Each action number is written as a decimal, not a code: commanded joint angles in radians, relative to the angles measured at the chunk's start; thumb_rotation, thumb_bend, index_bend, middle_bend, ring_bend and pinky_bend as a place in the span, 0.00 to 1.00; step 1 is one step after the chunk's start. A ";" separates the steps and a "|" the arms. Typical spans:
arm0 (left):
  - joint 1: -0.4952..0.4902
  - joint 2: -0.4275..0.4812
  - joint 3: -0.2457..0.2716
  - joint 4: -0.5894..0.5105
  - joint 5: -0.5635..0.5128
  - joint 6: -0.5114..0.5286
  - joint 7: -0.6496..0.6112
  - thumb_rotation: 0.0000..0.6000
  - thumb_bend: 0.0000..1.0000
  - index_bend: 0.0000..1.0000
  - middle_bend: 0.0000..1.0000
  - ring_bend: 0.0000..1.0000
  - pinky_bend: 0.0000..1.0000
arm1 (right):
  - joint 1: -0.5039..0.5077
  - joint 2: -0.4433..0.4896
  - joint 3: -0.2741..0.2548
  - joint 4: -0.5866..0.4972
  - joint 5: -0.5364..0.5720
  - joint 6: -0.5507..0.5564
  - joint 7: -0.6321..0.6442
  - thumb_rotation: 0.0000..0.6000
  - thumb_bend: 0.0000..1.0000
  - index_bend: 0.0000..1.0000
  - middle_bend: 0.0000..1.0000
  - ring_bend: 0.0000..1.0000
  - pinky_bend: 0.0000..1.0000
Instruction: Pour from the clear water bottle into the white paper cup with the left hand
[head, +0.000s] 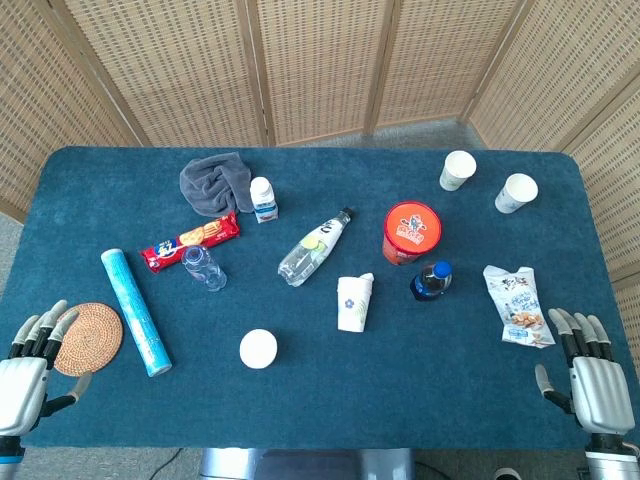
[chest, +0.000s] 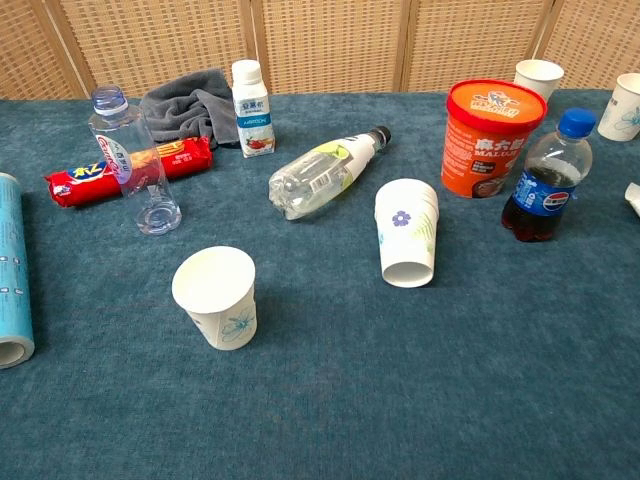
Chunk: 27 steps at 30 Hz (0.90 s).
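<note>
Head view: the tabletop (head: 400, 400) is covered in a dark blue napped cloth. The left hand (head: 28, 375) rests at the near left corner, fingers spread and holding nothing, just beside a round woven coaster (head: 88, 338). The right hand (head: 592, 368) lies at the near right corner, likewise spread and empty. The clear water bottle (head: 204, 267), a ribbed transparent plastic cylinder, stands left of centre beside a red biscuit packet (head: 190, 241). The white paper cup (head: 258, 348) stands upright toward the near edge, mouth a plain circle. Chest view: neither hand shows. The clear water bottle (chest: 135, 160) stands upright with a pale blue cap; the white paper cup (chest: 216, 296), tapered with a faint flower print, sits nearer the near edge, well apart from it. A second clear bottle (chest: 322, 174) lies on its side mid-table.
</note>
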 joint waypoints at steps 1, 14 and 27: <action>-0.003 0.000 -0.002 -0.003 -0.002 -0.005 0.002 1.00 0.37 0.07 0.01 0.00 0.00 | 0.001 0.000 0.003 0.001 0.002 0.002 0.002 1.00 0.45 0.05 0.05 0.00 0.00; -0.014 0.008 -0.010 -0.021 0.005 -0.011 0.005 1.00 0.37 0.07 0.01 0.00 0.00 | -0.006 -0.004 0.002 0.023 0.005 0.005 0.030 1.00 0.45 0.05 0.03 0.00 0.00; -0.106 0.062 -0.044 0.007 -0.096 -0.182 -0.343 0.98 0.37 0.01 0.00 0.00 0.00 | 0.004 -0.002 0.010 0.027 0.016 -0.010 0.034 1.00 0.45 0.05 0.03 0.00 0.00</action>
